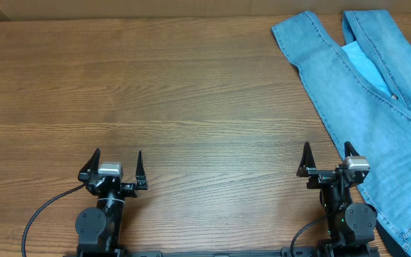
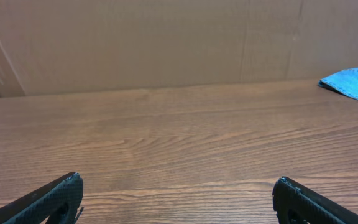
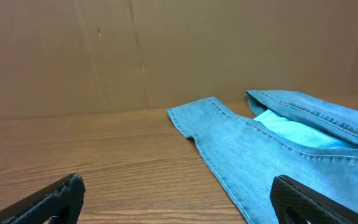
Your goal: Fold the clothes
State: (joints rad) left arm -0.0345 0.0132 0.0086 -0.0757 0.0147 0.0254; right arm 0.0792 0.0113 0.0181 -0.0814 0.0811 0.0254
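Jeans [image 1: 377,121] lying spread, no fold begun; right gripper [image 1: 327,147] hovering just beside them, left gripper [image 1: 118,153] sitting well apart from them, both jaws gaping empty.

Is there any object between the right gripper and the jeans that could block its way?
Nothing visible does. The right gripper, open, sits beside the near edge of the jeans, which lie just ahead and to its right. Only bare table shows between them.
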